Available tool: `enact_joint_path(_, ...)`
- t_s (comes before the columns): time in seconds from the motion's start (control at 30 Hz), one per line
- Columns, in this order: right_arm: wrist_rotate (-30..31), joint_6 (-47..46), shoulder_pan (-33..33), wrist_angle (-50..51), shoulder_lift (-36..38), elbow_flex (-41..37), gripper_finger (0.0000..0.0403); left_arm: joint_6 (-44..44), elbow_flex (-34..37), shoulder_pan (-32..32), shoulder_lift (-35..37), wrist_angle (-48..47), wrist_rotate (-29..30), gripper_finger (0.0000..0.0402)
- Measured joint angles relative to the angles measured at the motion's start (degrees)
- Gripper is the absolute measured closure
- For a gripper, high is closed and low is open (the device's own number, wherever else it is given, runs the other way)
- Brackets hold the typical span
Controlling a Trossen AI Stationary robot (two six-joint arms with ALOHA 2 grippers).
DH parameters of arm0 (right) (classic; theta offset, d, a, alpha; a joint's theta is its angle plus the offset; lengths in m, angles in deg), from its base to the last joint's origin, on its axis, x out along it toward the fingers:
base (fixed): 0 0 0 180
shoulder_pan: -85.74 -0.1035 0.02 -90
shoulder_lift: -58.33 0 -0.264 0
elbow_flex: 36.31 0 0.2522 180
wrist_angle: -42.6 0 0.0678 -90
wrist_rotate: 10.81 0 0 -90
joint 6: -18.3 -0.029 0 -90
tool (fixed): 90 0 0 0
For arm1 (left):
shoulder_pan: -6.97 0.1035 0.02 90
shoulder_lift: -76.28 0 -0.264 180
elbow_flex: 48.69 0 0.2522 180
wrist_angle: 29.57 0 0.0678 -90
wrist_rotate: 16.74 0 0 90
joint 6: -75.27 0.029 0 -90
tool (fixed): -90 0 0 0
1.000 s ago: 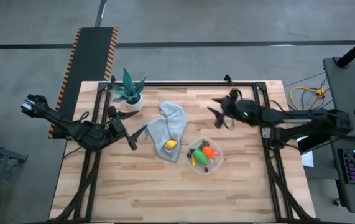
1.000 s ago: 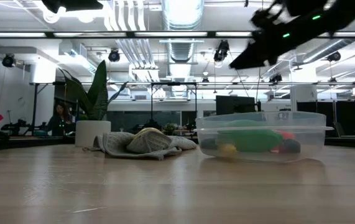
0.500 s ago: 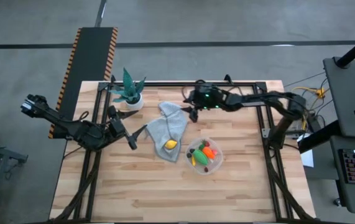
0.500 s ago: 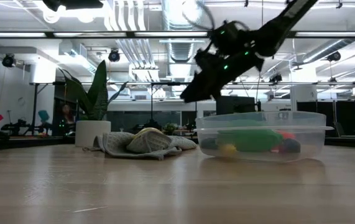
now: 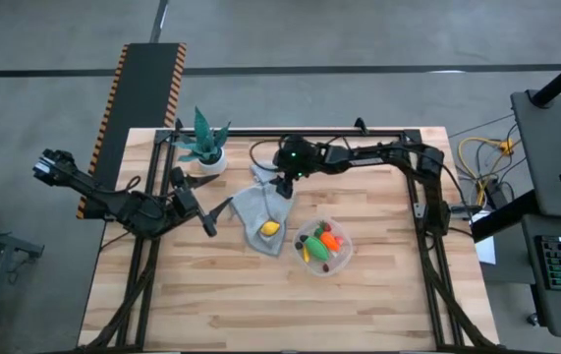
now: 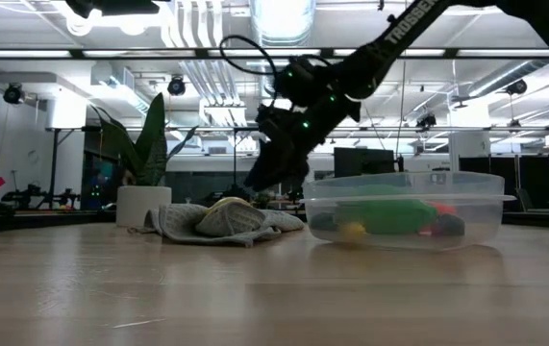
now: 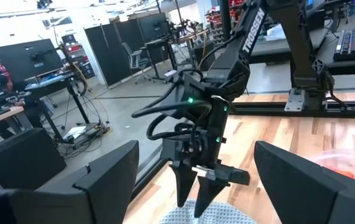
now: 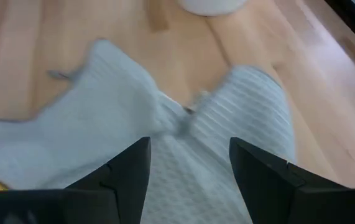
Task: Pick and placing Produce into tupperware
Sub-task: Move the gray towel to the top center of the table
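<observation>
The clear round tupperware [image 5: 323, 247] stands right of the table's middle and holds the orange carrot [image 5: 331, 238], a green piece [image 5: 312, 246] and small berries. In the low view [image 6: 404, 210] it shows at the right. The yellow lemon [image 5: 271, 228] lies on the near part of a grey cloth [image 5: 265, 205]. My right gripper [image 5: 282, 189] hangs open above the cloth's far part [image 8: 183, 124], fingers pointing down and clear of it [image 6: 255, 181]. My left gripper [image 5: 211, 218] is open and empty, level, at the cloth's left side.
A potted plant in a white pot [image 5: 204, 149] stands at the far left, just beyond the cloth. A dark frame rail [image 5: 359, 131] runs along the table's far edge. Bare wood lies along the near half of the table [image 5: 260, 305].
My right gripper has moved a short way left to about the middle of the table and gone down, ending over the far part of the grey cloth. The cloth, the lemon and the tupperware have stayed put.
</observation>
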Motion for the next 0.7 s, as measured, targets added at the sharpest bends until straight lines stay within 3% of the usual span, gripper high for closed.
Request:
enact_joint_path(0.17,0.8,1.7,-3.2,3.7,-0.1,2.9,0.0193,0.0,0.0,0.0,-0.6,-0.1,0.0,0.0100)
enact_joint_path(0.33,7.2,4.1,-6.1,4.1,-0.3,3.1,0.0193,0.0,0.0,0.0,-0.8,-0.1,0.0,0.0100)
enact_joint_path(0.7,7.4,2.7,-7.6,7.1,-2.8,3.0,0.0193,-0.1,0.1,0.0,-1.4,0.0,0.0,0.0100)
